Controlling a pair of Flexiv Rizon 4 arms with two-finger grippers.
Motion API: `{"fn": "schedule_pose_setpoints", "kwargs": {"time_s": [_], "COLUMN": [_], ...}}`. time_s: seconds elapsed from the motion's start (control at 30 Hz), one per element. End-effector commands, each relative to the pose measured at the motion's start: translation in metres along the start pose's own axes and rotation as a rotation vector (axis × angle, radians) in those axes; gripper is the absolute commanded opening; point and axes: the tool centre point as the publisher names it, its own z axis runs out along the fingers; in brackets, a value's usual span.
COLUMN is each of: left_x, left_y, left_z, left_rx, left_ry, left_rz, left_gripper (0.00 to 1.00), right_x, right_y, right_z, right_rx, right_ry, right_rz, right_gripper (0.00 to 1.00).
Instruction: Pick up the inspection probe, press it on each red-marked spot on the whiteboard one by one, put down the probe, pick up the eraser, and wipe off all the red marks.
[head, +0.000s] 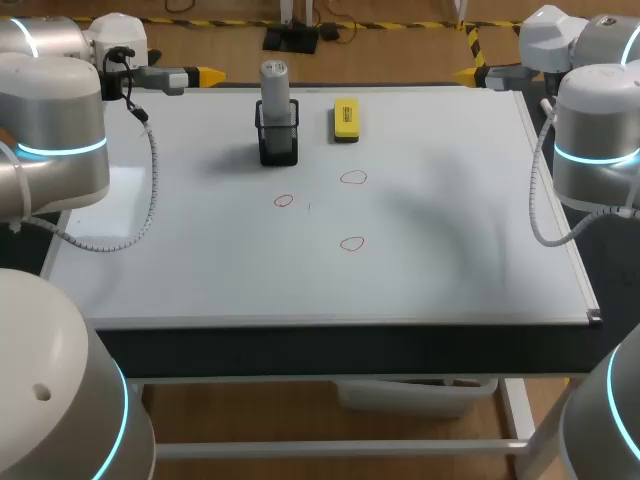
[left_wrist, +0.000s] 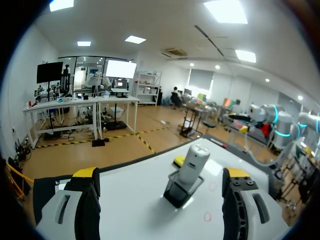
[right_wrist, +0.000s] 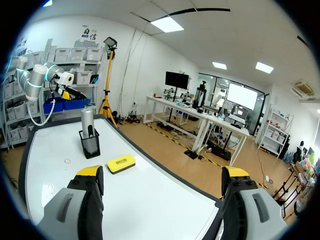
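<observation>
One probe (head: 274, 95), a grey cylinder, stands upright in a black holder (head: 277, 138) near the middle of the far edge of the white surface (head: 450, 260); the yellow eraser (head: 346, 119) lies flat just beside the holder, on the side toward the far right corner, not touching it. Three red rings are drawn nearer the middle of the surface: the left mark (head: 284, 200) in front of the holder; the far mark (head: 353, 178) in front of the eraser; the near mark (head: 352, 243) closer to the near edge, well apart from both tools.

The left jaws sit by the far left corner, lying level and pointing along the far edge toward the holder; they are spread wide with nothing between them; in the left wrist view the fingers (left_wrist: 85, 200) stand far apart, and the probe (left_wrist: 194, 160) is ahead, well clear of them. The right jaws sit by the far right corner, level, pointing inward; they too are spread wide and hold nothing; in the right wrist view the eraser (right_wrist: 120, 163) lies ahead of the fingers (right_wrist: 87, 200), the probe (right_wrist: 88, 122) beyond it.
</observation>
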Motion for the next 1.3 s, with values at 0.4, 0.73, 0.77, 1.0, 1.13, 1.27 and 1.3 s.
{"fn": "schedule_pose_setpoints", "kwargs": {"time_s": [0.4, 0.73, 0.77, 1.0, 1.13, 1.27, 1.3], "left_x": [0.0, -0.002, -0.002, -0.002, -0.003, -0.004, -0.003], "left_y": [0.0, 0.003, 0.003, 0.003, 0.004, 0.005, 0.005], "left_z": [0.0, 0.003, 0.003, 0.011, 0.016, 0.019, 0.02], "left_rx": [0.0, 0.003, 0.003, 0.032, 0.044, 0.052, 0.055], "left_ry": [0.0, 0.014, 0.018, 0.092, 0.117, 0.164, 0.181], "left_rz": [0.0, -0.003, 0.0, 0.025, 0.032, 0.033, 0.036], "left_gripper": [1.0, 1.0, 1.0, 1.0, 1.0, 1.0, 1.0], "right_x": [0.0, 0.0, 0.0, 0.0, 0.0, 0.0, 0.0], "right_y": [0.0, 0.0, 0.0, 0.0, 0.0, 0.0, 0.0], "right_z": [0.0, 0.0, 0.0, 0.0, 0.0, 0.0, 0.0], "right_rx": [0.002, 0.002, 0.002, 0.002, 0.002, 0.002, 0.002], "right_ry": [0.001, 0.001, 0.001, 0.001, 0.001, 0.001, 0.001], "right_rz": [0.0, 0.0, 0.0, 0.0, 0.0, 0.0, 0.0], "right_gripper": [1.0, 1.0, 1.0, 1.0, 1.0, 1.0, 1.0]}}
